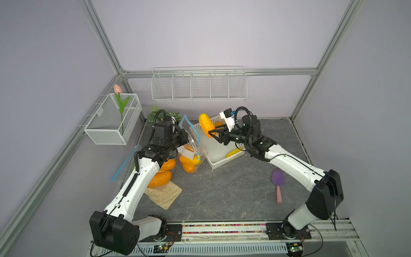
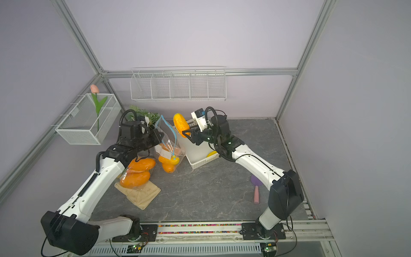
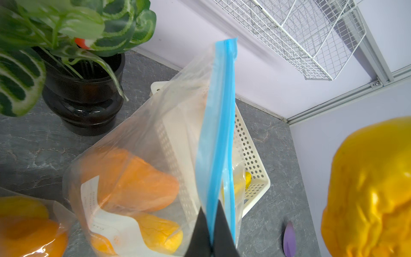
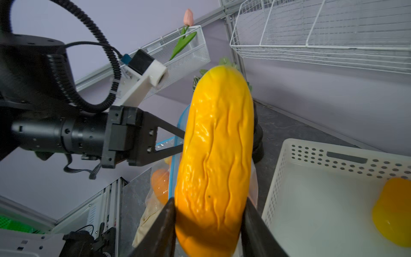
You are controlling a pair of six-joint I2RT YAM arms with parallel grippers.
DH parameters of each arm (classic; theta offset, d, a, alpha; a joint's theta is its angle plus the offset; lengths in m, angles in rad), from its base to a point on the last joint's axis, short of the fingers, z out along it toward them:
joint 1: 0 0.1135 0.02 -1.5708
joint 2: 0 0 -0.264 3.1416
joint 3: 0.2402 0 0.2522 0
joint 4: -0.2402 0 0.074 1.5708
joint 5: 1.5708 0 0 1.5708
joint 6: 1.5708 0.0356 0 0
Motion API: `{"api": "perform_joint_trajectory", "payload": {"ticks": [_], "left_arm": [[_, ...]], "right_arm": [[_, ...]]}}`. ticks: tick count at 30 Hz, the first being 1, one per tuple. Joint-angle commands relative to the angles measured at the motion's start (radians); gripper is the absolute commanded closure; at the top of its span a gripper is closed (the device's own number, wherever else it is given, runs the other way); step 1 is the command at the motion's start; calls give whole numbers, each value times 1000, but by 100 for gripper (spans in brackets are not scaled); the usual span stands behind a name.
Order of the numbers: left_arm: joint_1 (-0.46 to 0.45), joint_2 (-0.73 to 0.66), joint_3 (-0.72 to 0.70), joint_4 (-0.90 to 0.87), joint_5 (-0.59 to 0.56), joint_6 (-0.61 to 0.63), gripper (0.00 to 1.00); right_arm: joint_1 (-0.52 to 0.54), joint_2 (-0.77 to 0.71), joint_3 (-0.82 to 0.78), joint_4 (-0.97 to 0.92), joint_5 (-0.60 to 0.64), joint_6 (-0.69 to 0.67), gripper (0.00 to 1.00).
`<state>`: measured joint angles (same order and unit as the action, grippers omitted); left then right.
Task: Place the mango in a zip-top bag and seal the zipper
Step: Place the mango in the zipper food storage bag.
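My right gripper (image 1: 211, 130) (image 4: 209, 211) is shut on the lower end of a yellow-orange mango (image 1: 206, 125) (image 2: 180, 124) (image 4: 219, 151) and holds it upright in the air over the white basket's left end, just right of the bag's mouth. The clear zip-top bag (image 1: 193, 144) (image 2: 169, 144) (image 3: 155, 138) stands raised from the table with orange mangoes and a white label inside. My left gripper (image 1: 187, 139) (image 3: 211, 224) is shut on one side of its blue zipper strip (image 3: 219, 124); the strip's other side hangs loose, so the mouth gapes.
The white perforated basket (image 1: 219, 163) (image 4: 311, 200) holds a yellow fruit (image 1: 232, 153). Another bag of orange mangoes (image 1: 162, 175) lies on a beige cloth (image 1: 165, 197) under my left arm. A potted plant (image 3: 84, 95) stands behind, with a purple brush (image 1: 278, 180) front right.
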<state>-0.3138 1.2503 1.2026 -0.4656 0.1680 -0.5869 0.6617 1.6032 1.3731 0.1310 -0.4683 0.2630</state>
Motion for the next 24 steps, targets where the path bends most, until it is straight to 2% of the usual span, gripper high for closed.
{"api": "perform_joint_trajectory", "payload": {"ticks": [1, 5, 10, 20, 23, 24], "left_arm": [[6, -11, 33, 29, 17, -27, 100], [6, -21, 31, 44, 28, -39, 100], [7, -47, 14, 52, 22, -44, 100], [7, -72, 11, 38, 6, -25, 100], [6, -71, 12, 34, 9, -21, 100], [6, -72, 12, 34, 13, -19, 100]], "right_arm": [[17, 44, 19, 52, -69, 18, 83], [57, 132, 109, -46, -62, 3, 82], [78, 236, 193, -91, -54, 98, 82], [116, 427, 518, -632, 160, -71, 79], [116, 455, 591, -734, 220, -91, 73], [115, 460, 615, -753, 228, -92, 68]]}}
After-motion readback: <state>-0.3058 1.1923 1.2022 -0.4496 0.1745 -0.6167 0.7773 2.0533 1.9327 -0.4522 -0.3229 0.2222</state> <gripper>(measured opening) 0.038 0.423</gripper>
